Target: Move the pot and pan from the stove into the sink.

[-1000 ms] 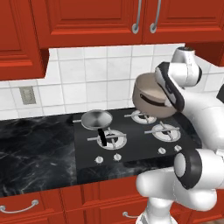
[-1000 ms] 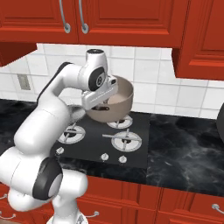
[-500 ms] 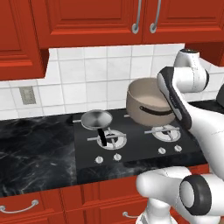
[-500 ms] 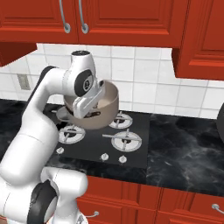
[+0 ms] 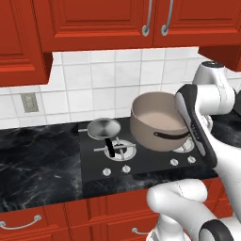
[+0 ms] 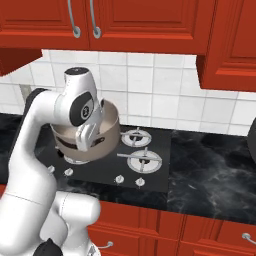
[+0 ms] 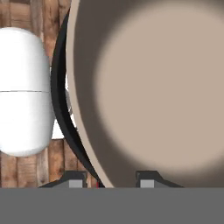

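Hand view shows the gripper (image 7: 109, 181) clamped narrowly on the rim of the wide, deep beige-grey matte metal pot (image 7: 148, 87), one finger inside, one outside. From the left base view the pot (image 5: 157, 123) hangs just above the black glass gas stove (image 5: 141, 153), with the small shiny silver pan (image 5: 104, 128) at its nine o'clock on a burner. A thin rim grip on a heavy pot could let it tilt or slip during the swing toward the sink.
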You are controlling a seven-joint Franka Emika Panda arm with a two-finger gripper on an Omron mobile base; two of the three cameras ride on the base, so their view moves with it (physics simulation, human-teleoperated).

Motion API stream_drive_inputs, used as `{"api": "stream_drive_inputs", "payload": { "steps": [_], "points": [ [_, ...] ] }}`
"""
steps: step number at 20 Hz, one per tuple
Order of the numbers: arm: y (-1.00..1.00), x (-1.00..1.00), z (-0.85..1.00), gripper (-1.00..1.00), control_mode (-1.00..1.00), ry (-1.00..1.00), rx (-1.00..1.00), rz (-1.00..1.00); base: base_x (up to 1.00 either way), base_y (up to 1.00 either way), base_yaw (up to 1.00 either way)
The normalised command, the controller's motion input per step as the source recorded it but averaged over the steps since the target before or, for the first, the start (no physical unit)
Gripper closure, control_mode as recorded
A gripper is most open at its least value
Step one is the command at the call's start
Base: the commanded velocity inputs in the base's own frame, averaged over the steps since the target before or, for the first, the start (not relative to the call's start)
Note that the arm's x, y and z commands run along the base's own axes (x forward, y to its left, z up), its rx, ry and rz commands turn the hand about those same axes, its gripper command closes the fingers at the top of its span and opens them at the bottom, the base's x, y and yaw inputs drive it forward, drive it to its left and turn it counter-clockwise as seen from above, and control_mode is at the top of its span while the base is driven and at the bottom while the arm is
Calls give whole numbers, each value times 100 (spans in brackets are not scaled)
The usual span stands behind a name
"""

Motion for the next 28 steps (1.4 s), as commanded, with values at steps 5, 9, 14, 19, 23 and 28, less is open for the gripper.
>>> {"api": "stream_drive_inputs", "payload": {
  "steps": [5,9,14,19,23,28],
  "points": [
    [0,-22,0,100,-100,-9,0,6,0,0,0],
    [0,0,0,100,-100,0,0,0,0,0,0],
    [0,0,0,100,100,0,0,0,-19,-1,0],
    [0,0,0,100,100,0,0,0,-76,-12,5],
    [0,0,0,100,100,0,0,0,-50,-3,13],
    [0,0,0,100,100,0,0,0,-25,-2,28]
  ]
}}
